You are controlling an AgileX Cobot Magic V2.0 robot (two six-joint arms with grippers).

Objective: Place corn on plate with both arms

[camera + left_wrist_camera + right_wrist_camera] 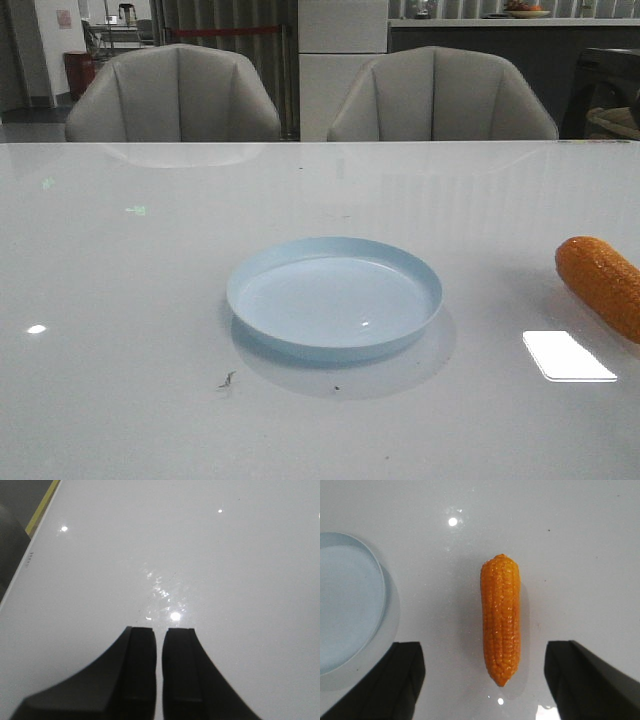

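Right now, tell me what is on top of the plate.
Nothing: the plate holds only bare glossy blue surface. The corn lies on the table beside it, apart from the rim. The table patch beneath the plate is hidden.

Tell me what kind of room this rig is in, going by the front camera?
Probably an office lounge or meeting area, not a home kitchen. Two grey upholstered armchairs face a large glossy white table, and behind them runs a dark counter with corridor-like space at far left. On the table: only the plate and the corn.
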